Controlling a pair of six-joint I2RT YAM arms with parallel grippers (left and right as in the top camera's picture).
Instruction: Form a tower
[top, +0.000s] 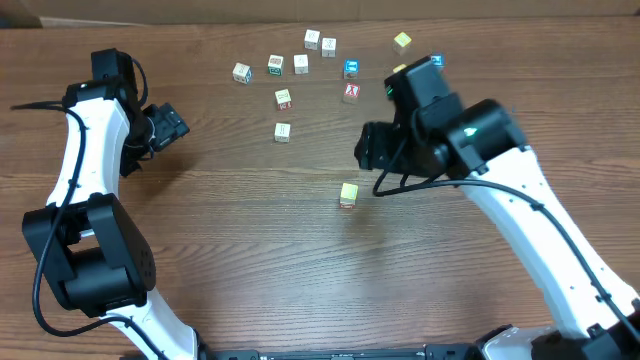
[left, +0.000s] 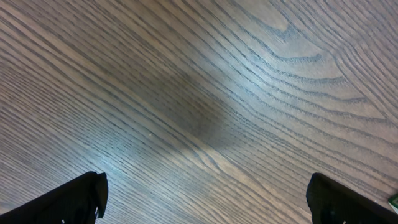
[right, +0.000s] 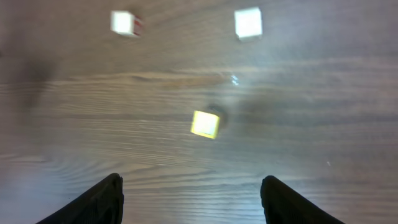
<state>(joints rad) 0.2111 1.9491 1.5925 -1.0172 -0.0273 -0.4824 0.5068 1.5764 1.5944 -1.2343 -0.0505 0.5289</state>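
At 9 o'clock on the brown wood-grain table (top: 200, 250) stands the white and black left arm (top: 75, 170). Its black two-finger left gripper (top: 168, 125) is turned toward 3 o'clock. In its wrist view the left gripper (left: 208, 199) shows only two dark fingertips (left: 87, 194) in the bottom corners. They are spread as wide as they go, with bare wood between them and nothing in their hold.

Toward 12 o'clock lie the loose cubes (top: 283, 98), small pale wooden blocks with coloured marks. They are scattered apart from one another, a blue-marked cube (top: 351, 68) and a yellow-green cube (top: 402, 41) among them.

The tower (top: 348, 194), a small wooden stack with a yellow top face, stands alone near the table's middle. It is well apart from the loose cubes. From above its layers cannot be counted.

The black right gripper (top: 375, 150) hangs at about 1 o'clock from the tower, near it but not touching. In the right wrist view the right gripper (right: 193, 199) has its fingers partly spread and grips nothing. The tower (right: 205, 124) sits at 12 o'clock ahead of them, within the span of the gap. Beyond it, blurred, are a pale cube with a reddish side (right: 126, 23) at 11 o'clock and a plain pale cube (right: 249, 23) at 1 o'clock.
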